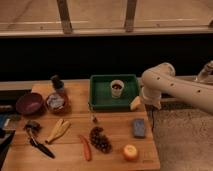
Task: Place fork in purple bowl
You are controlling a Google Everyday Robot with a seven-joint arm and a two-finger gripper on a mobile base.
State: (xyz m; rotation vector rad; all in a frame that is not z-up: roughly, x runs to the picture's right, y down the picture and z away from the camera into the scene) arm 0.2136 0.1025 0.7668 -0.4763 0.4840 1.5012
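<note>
The purple bowl [29,103] sits at the table's far left edge and looks empty. The fork [92,114] is a thin dull sliver lying on the wood just in front of the green tray's front-left corner, with its darker end toward me. My white arm [172,86] reaches in from the right. The gripper [135,104] hangs at the tray's front-right corner, well right of the fork and far from the bowl. Nothing shows in it.
A green tray [114,100] holds a white cup [116,88]. An orange-rimmed bowl [56,102] and a dark bottle [57,82] stand right of the purple bowl. A banana [59,130], a black-handled tool [38,141], a carrot [86,148], dark grapes [100,139], a blue sponge [139,128] and an orange fruit [131,152] lie in front.
</note>
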